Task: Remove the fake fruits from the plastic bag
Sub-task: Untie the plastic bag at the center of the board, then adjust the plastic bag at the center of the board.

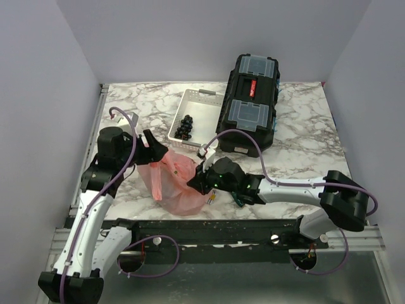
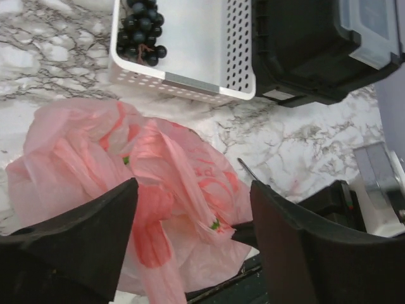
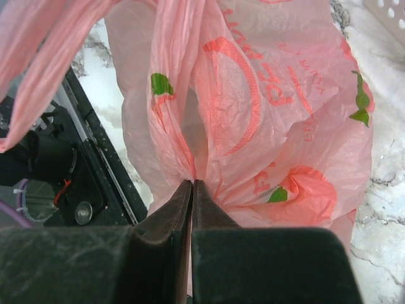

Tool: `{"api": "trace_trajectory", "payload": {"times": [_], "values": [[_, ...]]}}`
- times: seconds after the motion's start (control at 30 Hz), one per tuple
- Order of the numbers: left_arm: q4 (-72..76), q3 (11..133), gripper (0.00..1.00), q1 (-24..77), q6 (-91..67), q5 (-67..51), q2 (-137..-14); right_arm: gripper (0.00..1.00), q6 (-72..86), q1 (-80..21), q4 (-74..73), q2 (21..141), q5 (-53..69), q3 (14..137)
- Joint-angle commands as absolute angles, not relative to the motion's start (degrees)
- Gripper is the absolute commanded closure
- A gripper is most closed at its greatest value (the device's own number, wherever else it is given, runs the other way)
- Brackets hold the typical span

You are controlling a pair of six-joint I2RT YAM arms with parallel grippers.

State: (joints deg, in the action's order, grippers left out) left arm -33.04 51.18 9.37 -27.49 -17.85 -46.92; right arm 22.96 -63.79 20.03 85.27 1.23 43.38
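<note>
The pink-red plastic bag (image 1: 175, 182) lies crumpled at the near edge of the marble table, between my two grippers. It also shows in the left wrist view (image 2: 139, 183) and fills the right wrist view (image 3: 272, 107). My right gripper (image 3: 192, 185) is shut on a pinch of the bag's film at its right side; in the top view it sits against the bag (image 1: 197, 182). My left gripper (image 2: 193, 209) is open and hovers over the bag's left part, empty; in the top view it is at the bag's upper left (image 1: 154, 147). The fake grapes are in the white tray.
A white perforated tray (image 1: 204, 101) behind the bag holds a cluster of small black grapes (image 1: 186, 126). A black toolbox (image 1: 250, 101) stands to the tray's right. The table's dark front rail (image 1: 209, 225) runs just below the bag.
</note>
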Motion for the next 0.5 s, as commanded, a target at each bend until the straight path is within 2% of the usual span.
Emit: {"api": "trace_trajectory", "payload": {"times": [0.0,0.1,0.27,0.4,0.47], "values": [[-37.51,51.09,0.23,9.14,-27.33,-25.58,-41.79,0.95,23.8,-64.18,18.96,83.77,-2.03,45.22],[-42.24,50.82,0.18,9.23,-29.22,-21.68,-39.86,0.9,24.19,-64.18,20.46,83.17,-2.39,44.74],[-46.71,49.06,0.17,9.23,-32.86,-16.08,-36.31,0.78,23.11,-64.19,19.39,83.19,-4.3,46.54],[-45.18,45.2,0.17,9.24,-35.6,-19.12,-35.59,0.64,22.01,-64.17,18.21,83.39,-5.21,49.18],[-42.88,42.81,0.22,9.28,-36.4,-22.24,-36.25,0.54,21.8,-64.18,17.84,83.56,-5.21,50.27]]}}
